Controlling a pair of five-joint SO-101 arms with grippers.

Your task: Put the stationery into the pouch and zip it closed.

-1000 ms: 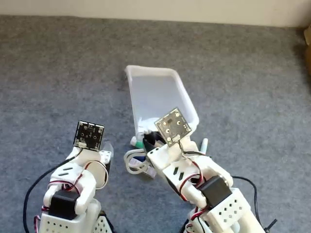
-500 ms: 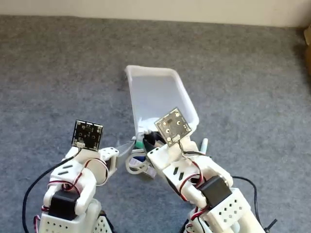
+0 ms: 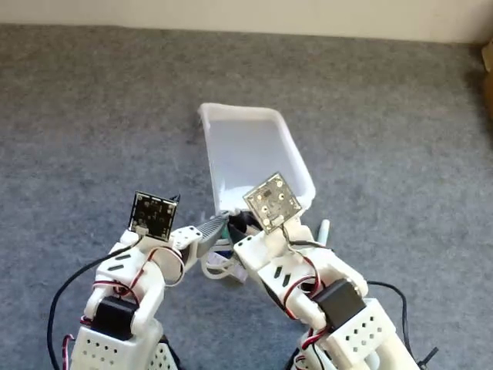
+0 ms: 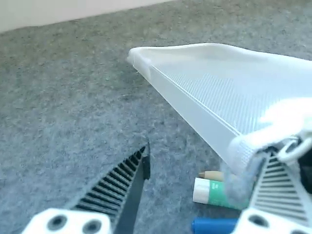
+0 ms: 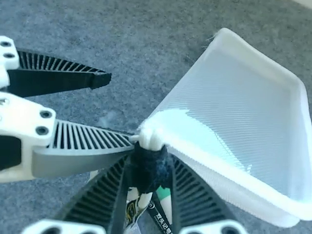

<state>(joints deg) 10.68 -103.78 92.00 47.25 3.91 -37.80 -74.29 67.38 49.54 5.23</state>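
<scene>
while the right gripper (image 5: 146, 180) is clamped on the dark near corner of the pouch (image 3: 250, 150), the left gripper (image 4: 202, 152) gapes wide with one finger against that corner, holding nothing, a green-and-white stick (image 4: 212, 191) and blue pen (image 4: 214, 225) lie beside it on the grey carpet (image 3: 92, 116), and the white, see-through mesh body stretches away flat.

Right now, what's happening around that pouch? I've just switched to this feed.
The right tool is shut on a dark tab at the near corner of the white mesh pouch, which lies on the grey carpet. The left tool is open beside that same corner, one finger right at it, gripping nothing. A glue stick, a blue pen and a pencil end lie on the carpet by that corner, outside the pouch, so nothing looks packed yet.
</scene>
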